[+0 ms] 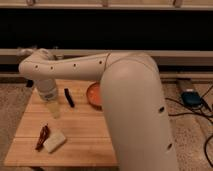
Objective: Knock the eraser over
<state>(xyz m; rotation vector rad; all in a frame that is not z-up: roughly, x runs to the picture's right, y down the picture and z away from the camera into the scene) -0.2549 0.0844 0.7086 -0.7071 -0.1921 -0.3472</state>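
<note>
The robot's thick white arm (125, 100) sweeps from the lower right across to the left over the wooden counter (85, 145), and its gripper (50, 100) hangs down over the counter's left rear part; whether it is spread or closed, I cannot tell. The eraser (69, 97), a thin black bar, sits slantwise on the wood just right of the gripper, between it and the orange bowl (93, 95), which the arm half hides. Nearer the front left edge lie a pale rectangular block (55, 141) and, touching its left side, a red crumpled object (42, 136).
</note>
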